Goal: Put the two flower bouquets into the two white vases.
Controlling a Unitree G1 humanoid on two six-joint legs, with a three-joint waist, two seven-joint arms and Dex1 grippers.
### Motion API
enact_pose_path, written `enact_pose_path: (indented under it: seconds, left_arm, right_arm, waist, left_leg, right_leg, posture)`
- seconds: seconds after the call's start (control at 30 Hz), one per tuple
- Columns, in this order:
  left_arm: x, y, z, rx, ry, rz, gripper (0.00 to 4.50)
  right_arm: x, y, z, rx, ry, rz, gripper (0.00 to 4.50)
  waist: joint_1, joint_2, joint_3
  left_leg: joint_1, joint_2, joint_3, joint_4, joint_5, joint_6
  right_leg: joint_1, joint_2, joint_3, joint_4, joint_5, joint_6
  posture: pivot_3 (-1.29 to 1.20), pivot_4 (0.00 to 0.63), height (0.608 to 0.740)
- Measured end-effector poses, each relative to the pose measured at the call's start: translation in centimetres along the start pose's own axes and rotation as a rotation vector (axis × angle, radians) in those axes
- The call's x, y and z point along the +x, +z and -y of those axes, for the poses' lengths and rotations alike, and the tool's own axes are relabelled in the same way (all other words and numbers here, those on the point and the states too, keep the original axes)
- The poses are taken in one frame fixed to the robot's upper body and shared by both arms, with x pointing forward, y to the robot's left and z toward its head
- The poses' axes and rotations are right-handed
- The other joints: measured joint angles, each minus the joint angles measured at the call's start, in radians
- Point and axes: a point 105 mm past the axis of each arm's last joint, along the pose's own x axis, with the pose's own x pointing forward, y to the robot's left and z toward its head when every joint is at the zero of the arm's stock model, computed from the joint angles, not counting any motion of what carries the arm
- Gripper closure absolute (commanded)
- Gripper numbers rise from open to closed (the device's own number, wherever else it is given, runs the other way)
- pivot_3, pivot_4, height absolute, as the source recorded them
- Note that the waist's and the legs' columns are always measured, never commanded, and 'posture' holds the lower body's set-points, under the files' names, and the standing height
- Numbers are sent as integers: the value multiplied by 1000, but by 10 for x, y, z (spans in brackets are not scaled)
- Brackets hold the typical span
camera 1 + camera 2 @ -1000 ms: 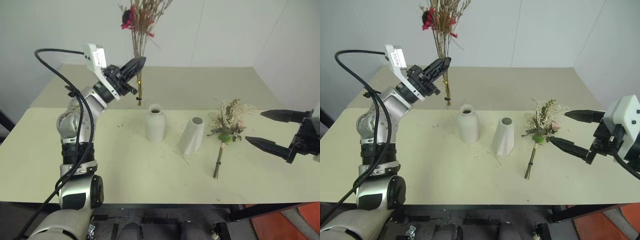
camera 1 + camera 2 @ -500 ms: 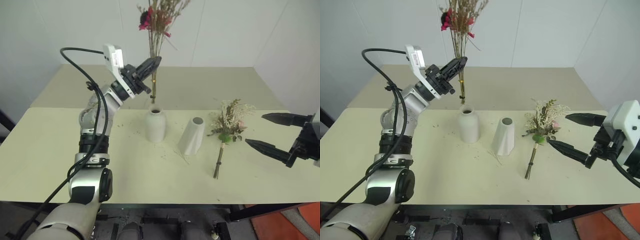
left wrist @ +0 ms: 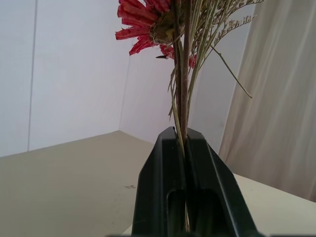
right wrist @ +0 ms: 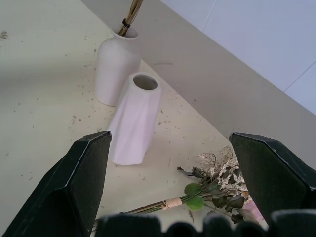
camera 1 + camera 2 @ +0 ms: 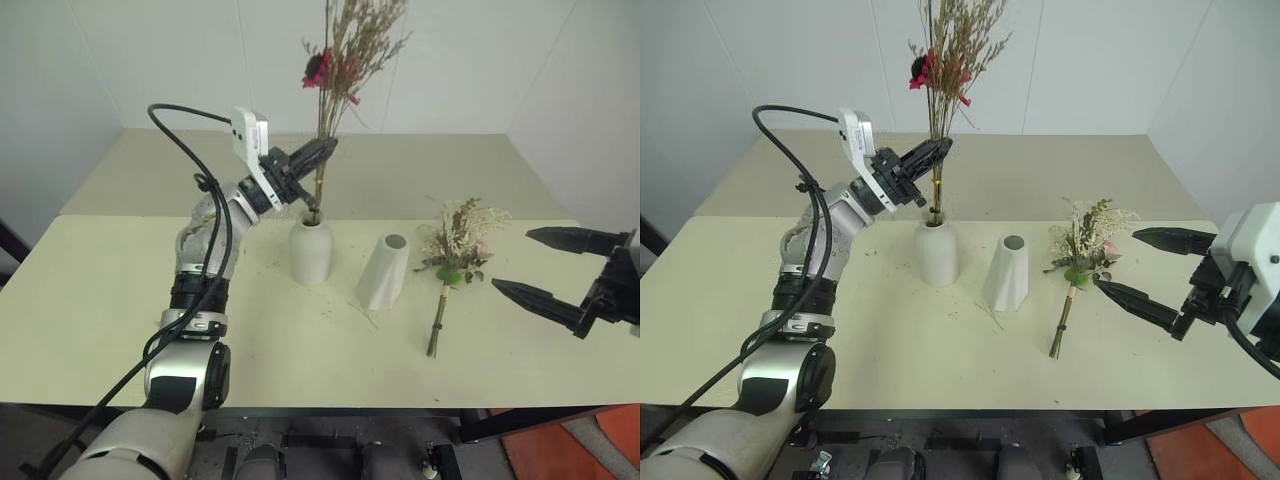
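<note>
My left gripper (image 5: 322, 152) is shut on the stems of the thin bouquet (image 5: 345, 55) of tan grasses with a red-pink flower (image 3: 148, 22). It holds the bunch upright, with the stem ends dipping into the mouth of the rounded bottle vase (image 5: 311, 251). The slanted cone vase (image 5: 384, 271) stands just right of the bottle vase, with nothing in its opening. The fuller cream-white bouquet (image 5: 457, 250) with green leaves lies flat on the table, right of the cone vase. My right gripper (image 5: 545, 267) hovers open at the right edge, a little beyond that bouquet's head.
The pale yellow-green table (image 5: 90, 300) is speckled with dried plant bits around the vases. A second, grey-tan tabletop (image 5: 420, 170) adjoins it behind, and white walls close the back.
My left gripper has carried the thin bouquet rightward and down, from left of the bottle vase to over it. The stem ends now sit in its mouth. The right gripper has stayed put.
</note>
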Motion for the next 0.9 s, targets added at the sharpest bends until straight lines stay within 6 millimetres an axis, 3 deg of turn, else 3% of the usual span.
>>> enact_pose_path:
  seconds: [0.1, 0.2, 0.4, 0.6, 0.73, 0.9]
  left_arm:
    - [-4, -5, -2, -2, 13, -18, 4464]
    - [-6, -13, -4, -9, 28, -43, 3823]
    - [-10, -24, -5, -41, 36, -85, 1908]
    - [-31, -29, -4, -65, 51, -145, 19]
    - [-59, -26, -3, -4, 91, -213, 19]
    - [-110, -28, 8, 57, 105, -353, 19]
  right_arm:
    - [0, 0, 0, 0, -2, 0, 0]
    - [0, 0, 0, 1, -1, -1, 0]
    - [0, -1, 0, 7, -1, -6, 0]
    - [0, 0, 1, 5, -5, -5, 0]
    - [0, 0, 1, 4, -5, -5, 0]
    - [0, -2, 0, 11, -2, -11, 0]
  waist:
    - [0, 0, 0]
    - [0, 0, 0]
    - [-1, 0, 0]
    - [-7, 0, 0]
    - [-14, 0, 0]
    - [-14, 0, 0]
  left_leg:
    - [0, 0, 0, 0, 0, 0]
    - [0, 0, 0, 0, 0, 0]
    - [0, 0, 0, 0, 0, 0]
    - [0, 0, 0, 0, 0, 0]
    - [1, 1, 0, 0, 0, 0]
    - [1, 1, 0, 0, 0, 0]
  right_leg:
    - [0, 0, 0, 0, 0, 0]
    - [0, 0, 0, 0, 0, 0]
    - [0, 0, 0, 0, 0, 0]
    - [0, 0, 0, 0, 0, 0]
    - [0, 0, 1, 1, 0, 0]
    - [0, 0, 1, 2, 0, 0]
  posture:
    - [0, 150, 740]
    - [0, 150, 740]
    - [0, 150, 740]
    - [0, 150, 740]
    - [0, 150, 740]
    - [0, 150, 740]
